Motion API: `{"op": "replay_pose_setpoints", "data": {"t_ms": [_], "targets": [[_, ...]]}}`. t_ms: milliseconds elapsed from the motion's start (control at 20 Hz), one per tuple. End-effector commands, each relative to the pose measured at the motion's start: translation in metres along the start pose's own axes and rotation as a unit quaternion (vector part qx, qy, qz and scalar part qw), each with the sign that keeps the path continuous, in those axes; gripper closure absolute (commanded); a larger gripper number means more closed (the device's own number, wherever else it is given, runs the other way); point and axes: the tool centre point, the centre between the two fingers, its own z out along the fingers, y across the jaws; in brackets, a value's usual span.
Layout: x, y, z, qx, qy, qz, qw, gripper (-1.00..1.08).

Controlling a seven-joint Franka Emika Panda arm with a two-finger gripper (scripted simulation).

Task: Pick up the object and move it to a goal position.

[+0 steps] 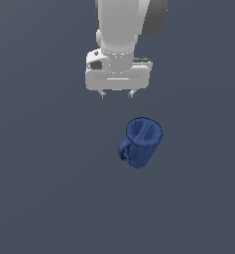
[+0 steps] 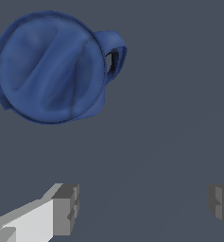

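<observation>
Mug position: the dark blue mug (image 1: 140, 142) is seen just right of centre in the exterior view, upright on the plain grey surface (image 1: 39, 198), with its handle (image 1: 123, 153) turned toward the lower left of that frame.
Gripper position: the gripper (image 1: 117, 94) is shown in the upper centre of the exterior view, above and to the upper left of the mug, well apart from it.
Gripper state: the fingers (image 2: 65, 209) are spread wide with nothing held between them.
Step judged: the approach is not yet finished; alignment over the mug is still needed.
Risk, offset: a straight descent from here would miss the mug or clip its rim and tip it.
Risk, handle: a finger could land on the handle, twisting the mug.
Risk, fit: little clearance is judged available, so a slight misalignment could push the mug aside.
</observation>
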Motion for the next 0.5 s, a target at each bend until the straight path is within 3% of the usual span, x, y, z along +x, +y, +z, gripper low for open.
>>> {"op": "replay_pose_setpoints", "data": {"t_ms": [0, 450], "targets": [[0.000, 0.000, 0.000, 0.000, 0.000, 0.000, 1.0000, -0.20], [0.001, -0.010, 0.003, 0.005, -0.003, -0.014, 0.9999, -0.20]]}}
